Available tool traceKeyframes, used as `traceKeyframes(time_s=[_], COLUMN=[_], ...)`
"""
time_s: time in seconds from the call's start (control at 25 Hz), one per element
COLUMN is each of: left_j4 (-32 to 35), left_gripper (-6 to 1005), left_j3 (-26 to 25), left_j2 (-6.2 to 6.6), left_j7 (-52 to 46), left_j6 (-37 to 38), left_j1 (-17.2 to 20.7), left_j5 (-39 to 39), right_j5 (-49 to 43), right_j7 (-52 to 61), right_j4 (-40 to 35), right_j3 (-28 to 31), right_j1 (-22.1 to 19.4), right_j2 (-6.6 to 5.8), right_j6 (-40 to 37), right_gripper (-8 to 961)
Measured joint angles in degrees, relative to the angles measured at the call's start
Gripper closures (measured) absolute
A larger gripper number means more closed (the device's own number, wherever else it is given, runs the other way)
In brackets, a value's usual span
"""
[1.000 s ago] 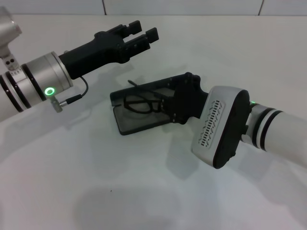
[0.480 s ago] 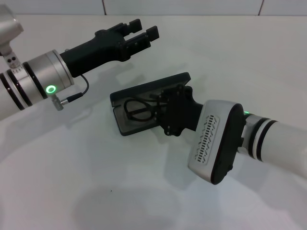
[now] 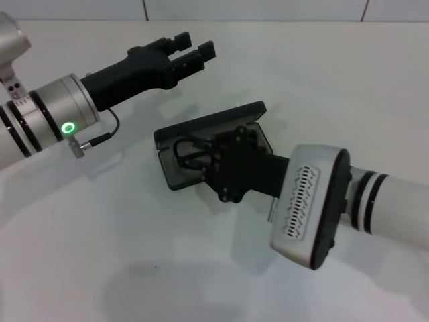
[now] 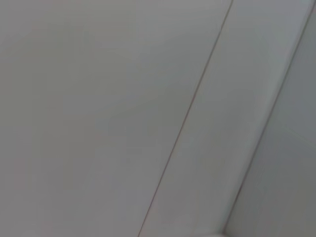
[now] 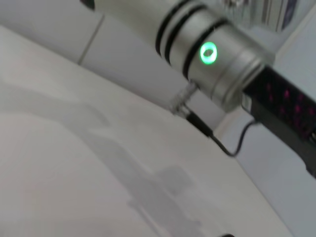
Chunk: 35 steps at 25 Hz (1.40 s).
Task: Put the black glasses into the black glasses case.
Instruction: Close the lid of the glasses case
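A: We log the black glasses case lying open on the white surface, lid tipped back, grey lining showing. The black glasses sit in the tray half, one rounded lens and a bit of frame visible; the rest is hidden behind our right claw.

B: And the right claw itself? We see it low over the tray, right against the glasses, but we cannot tell whether its fingers are apart or closed on the frame. The wrist view on that side shows only the other arm and the surface.

A: Agreed. Our left claw hangs above the surface, well apart from the case, fingers spread, holding nothing.

B: Risks, as we judge them. If the right claw lifts off while gripping a temple arm, the glasses come back out with it.

A: Or it drags sideways and the light case slides on the smooth surface, since nothing pins it down.

B: We also worry about a temple arm lying over the tray edge. We cannot see that end. If it overhangs, the glasses are not properly seated and any lid closing would pinch the frame.

A: And pressing down further could bend the thin frame or nudge the lid shut on the claw.
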Motion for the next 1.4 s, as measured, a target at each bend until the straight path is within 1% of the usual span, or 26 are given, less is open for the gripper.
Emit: traceKeyframes(time_s=[0.08, 0.12, 0.16, 0.2, 0.24, 0.32, 0.36, 0.4, 0.44, 0.48, 0.52, 0.56, 0.6, 0.64, 0.72, 0.76, 0.84, 0.96, 1.04, 1.24, 1.4], left_j4=[0.3, 0.7, 0.7, 1.9, 2.6, 4.1, 4.7, 5.1, 5.4, 5.7, 6.1, 6.5, 6.9, 7.3, 8.2, 8.7, 9.3, 9.4, 9.4, 9.7, 9.8], left_gripper=[306, 306, 306, 306, 306, 307, 307, 307, 307, 307, 307, 307, 307, 307, 307, 307, 307, 307, 307, 307, 307], left_j3=[0.1, 0.1, 0.1, 0.2, 0.1, 0.1, 0.1, 0.1, 0.1, 0.1, 0.1, 0.1, 0.1, 0.1, 0.1, 0.1, 0.1, 0.1, 0.1, 0.1, 0.2], left_j2=[0.21, 0.50, 0.50, 1.17, 1.37, 1.84, 2.06, 2.26, 2.42, 2.47, 2.46, 2.43, 2.34, 2.25, 2.06, 1.89, 1.65, 1.55, 1.52, 1.17, 0.98], left_j7=[-0.1, -0.4, -0.4, -1.6, -2.2, -3.2, -3.5, -3.7, -3.7, -3.6, -3.4, -3.3, -3.1, -2.8, -2.6, -2.5, -2.5, -2.5, -2.5, -2.4, -1.9], left_j6=[-0.8, -0.9, -0.9, -0.9, -0.8, -0.8, -0.7, -0.7, -0.7, -0.7, -0.7, -0.8, -0.8, -0.8, -0.8, -0.8, -1.2, -1.9, -2.3, -2.5, -2.3], left_j1=[-0.1, -0.2, -0.2, -0.2, -0.1, 0.5, 0.9, 1.2, 1.5, 1.7, 1.9, 2.0, 2.1, 2.1, 2.4, 2.7, 3.0, 3.1, 3.0, 2.6, 2.6], left_j5=[1.4, 3.0, 3.0, 6.4, 7.3, 9.0, 9.4, 9.7, 10.0, 10.6, 11.5, 12.2, 13.7, 15.3, 17.2, 17.9, 18.4, 18.8, 19.7, 22.8, 23.2], right_j5=[-0.1, -0.1, -0.1, -0.2, -0.2, -0.4, -0.9, -1.7, -2.8, -4.6, -6.2, -8.1, -10.0, -12.6, -15.8, -17.6, -18.8, -19.2, -19.2, -19.2, -19.3], right_j7=[1.3, 2.4, 3.6, 5.8, 7.7, 12.8, 15.4, 17.6, 19.7, 21.3, 22.3, 22.9, 23.0, 23.0, 23.1, 23.1, 22.9, 22.7, 22.7, 22.7, 22.6], right_j4=[0.3, 0.3, 0.4, 0.6, 1.0, 4.1, 7.1, 10.3, 14.6, 19.6, 24.0, 29.7, 33.4, 37.4, 40.0, 40.3, 39.6, 38.8, 38.7, 38.5, 38.4], right_j3=[0.0, 0.0, 0.0, 0.0, 0.2, 2.1, 4.2, 6.5, 9.5, 14.0, 18.1, 24.5, 29.2, 35.5, 41.9, 45.5, 48.6, 50.6, 50.9, 51.1, 51.2], right_j1=[0.0, -0.1, -0.1, -0.1, 0.0, 1.0, 2.0, 2.9, 3.9, 4.8, 5.5, 6.2, 6.5, 6.6, 6.1, 5.1, 3.7, 2.4, 2.1, 2.1, 2.1], right_j2=[-0.55, -1.22, -1.93, -3.16, -4.42, -6.88, -7.66, -7.92, -8.01, -7.54, -7.14, -6.32, -5.72, -5.26, -4.91, -4.73, -4.49, -4.42, -4.55, -4.68, -4.87], right_j6=[-1.8, -3.6, -5.4, -9.1, -12.4, -23.1, -29.5, -36.1, -42.9, -50.4, -56.3, -62.0, -65.6, -69.2, -71.3, -71.1, -70.3, -69.4, -68.9, -67.5, -66.9], right_gripper=[731, 731, 730, 730, 730, 729, 729, 729, 728, 728, 728, 727, 727, 727, 726, 726, 725, 725, 724, 687, 684])
